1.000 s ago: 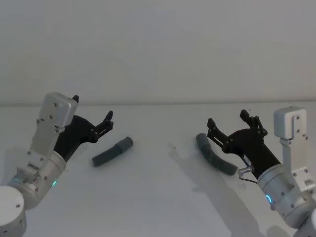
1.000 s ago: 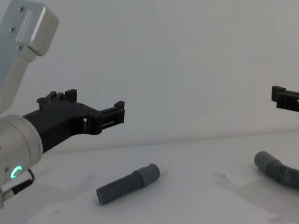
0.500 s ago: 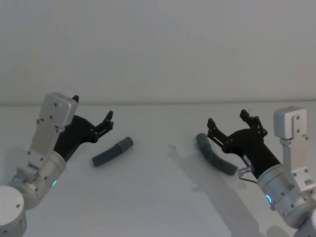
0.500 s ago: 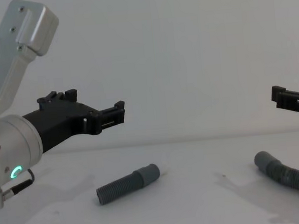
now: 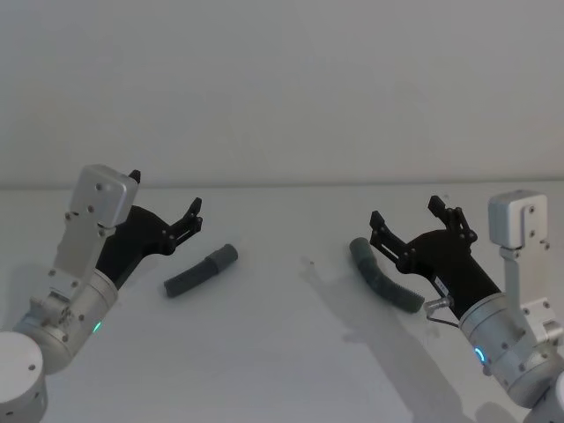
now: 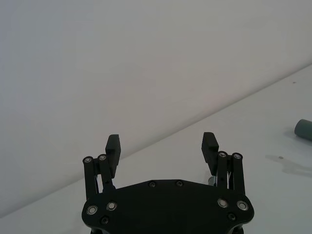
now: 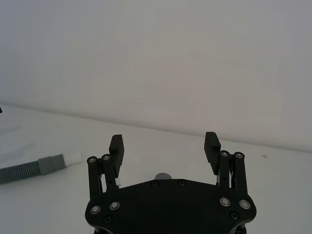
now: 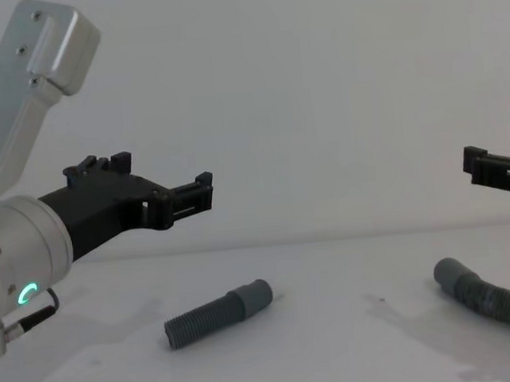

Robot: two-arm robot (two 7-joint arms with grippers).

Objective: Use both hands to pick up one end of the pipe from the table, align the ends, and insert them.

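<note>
While the short straight grey ribbed hose point(image 5: 201, 271) and its longer curved partner point(image 5: 383, 285) lie apart on the white table point(image 5: 282, 352), the black two-finger left gripper point(image 5: 165, 194) and right gripper point(image 5: 406, 211) hover, jaws spread; each should descend squarely just behind a smooth cuff point(image 5: 226, 256).

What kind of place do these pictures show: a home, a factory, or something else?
Probably a robot lab test bench: a plain white table before a bare pale wall, a short hose and a curved hose laid out on it, and the left gripper and right gripper open above it.
</note>
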